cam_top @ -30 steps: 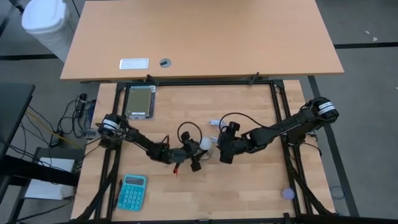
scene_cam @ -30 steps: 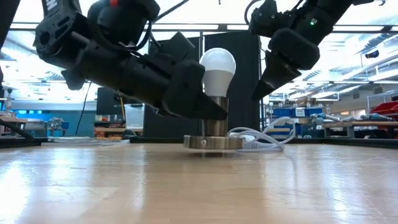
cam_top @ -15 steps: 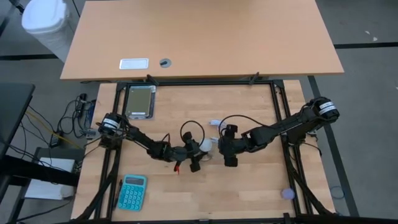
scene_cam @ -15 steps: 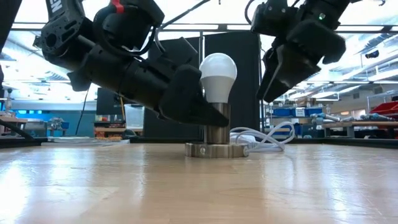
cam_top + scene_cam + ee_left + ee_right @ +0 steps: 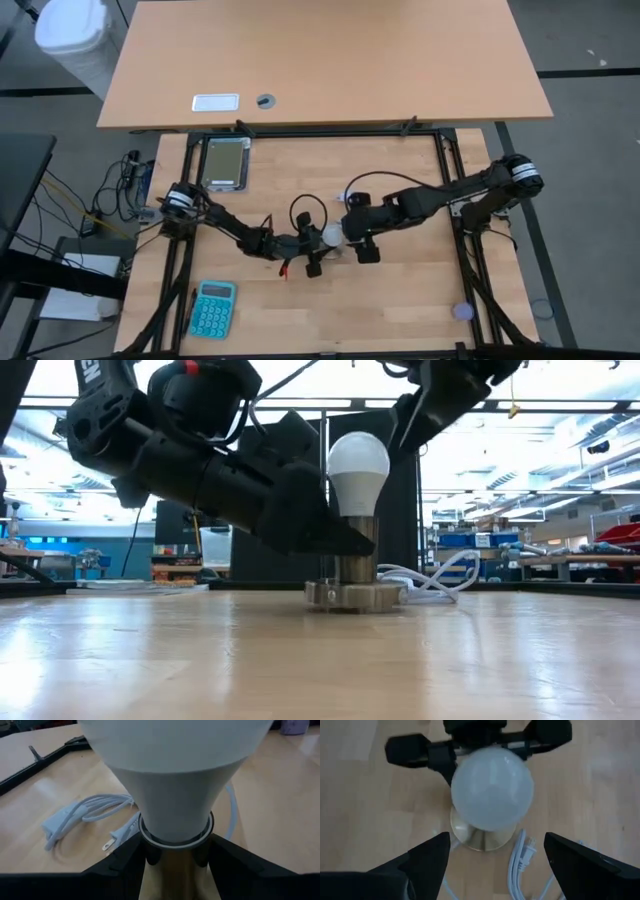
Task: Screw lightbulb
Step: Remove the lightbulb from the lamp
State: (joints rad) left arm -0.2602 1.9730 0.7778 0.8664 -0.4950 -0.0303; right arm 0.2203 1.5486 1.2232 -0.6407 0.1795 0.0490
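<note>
The lightbulb (image 5: 358,472) stood in a socket (image 5: 352,594) on the wooden desk (image 5: 320,660), workshop shelves behind. The left gripper (image 5: 335,540) clamped the socket stem; the right gripper (image 5: 492,852) hung spread above the bulb.

Two dark jointed arms, black cables, red accent

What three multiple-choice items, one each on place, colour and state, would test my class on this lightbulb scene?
1. Where is the lightbulb?
A. Standing in the socket
B. Lying beside the calculator
C. Lifted clear of the table

2. What colour is the cord?
A. Black
B. White
C. Teal

3. How is the right end effector?
A. Shut on the bulb
B. Open above the bulb
C. Resting on the table

Key: 1 A, the low view shows it upright in the metal stem that the left end effector holds. 2 B, the coil behind the base is white. 3 B, the right wrist view shows its fingers spread either side of the globe.
</note>
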